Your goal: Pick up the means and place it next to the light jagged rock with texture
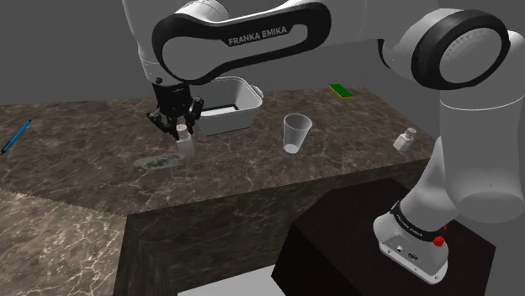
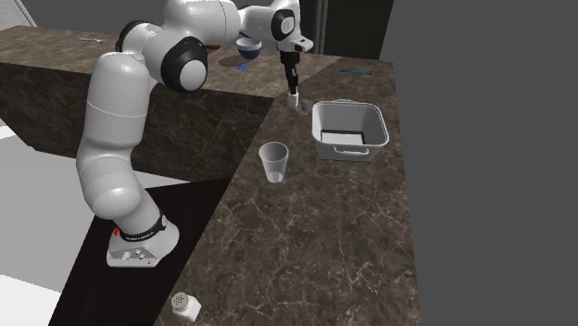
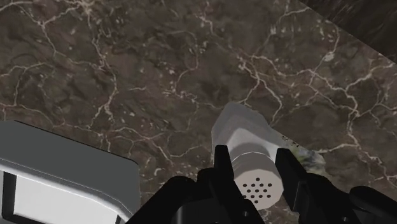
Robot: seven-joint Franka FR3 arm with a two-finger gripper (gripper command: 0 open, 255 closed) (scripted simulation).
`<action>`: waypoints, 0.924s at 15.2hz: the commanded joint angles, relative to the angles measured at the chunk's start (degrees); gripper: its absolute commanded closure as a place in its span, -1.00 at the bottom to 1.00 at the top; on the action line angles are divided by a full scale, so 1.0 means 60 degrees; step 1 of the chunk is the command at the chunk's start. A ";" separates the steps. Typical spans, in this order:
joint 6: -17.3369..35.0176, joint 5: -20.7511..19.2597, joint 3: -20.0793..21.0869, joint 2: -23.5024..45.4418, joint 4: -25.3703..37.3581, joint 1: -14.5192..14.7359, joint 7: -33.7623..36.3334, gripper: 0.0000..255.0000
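Gripper (image 3: 254,159) closed on a white shaker (image 3: 245,137). I read the two black fingers as clamped against its sides just below the perforated cap, and the body hangs beneath them towards the dark veined countertop (image 3: 127,76). A mottled grey-green fragment, which I take for the light jagged rock (image 3: 309,158), lies just beside the shaker's body. I cannot tell whether the two touch, nor whether the shaker's base rests on the stone.

In the shoulder view the gripper (image 1: 181,128) holds the shaker (image 1: 182,141) low over the counter. The rock (image 1: 156,160) is a pale rough patch at about 8 o'clock from it, close by. A white tub (image 1: 229,105) stands near at 2 o'clock. A clear cup (image 1: 296,133) lies farther out at 3 o'clock. A second shaker (image 1: 405,139) sits well apart along the same line, and a green flat item (image 1: 339,90) is at the far edge.

I judge the step in hand to be the placement, with the pick-up done. My next command should lower the shaker straight down until its base sits flat on bare counter beside the rock, not on it. Only then should the fingers part and the arm retreat upward, so that the shaker is not tipped.
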 commanded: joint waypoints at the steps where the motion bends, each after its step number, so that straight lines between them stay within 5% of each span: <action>1: 0.0263 -0.0018 -0.0004 0.0010 -0.0253 -0.0007 0.0053 1.00; 14: 0.1297 -0.0149 -0.0072 0.0283 -0.1036 -0.0038 0.0210 1.00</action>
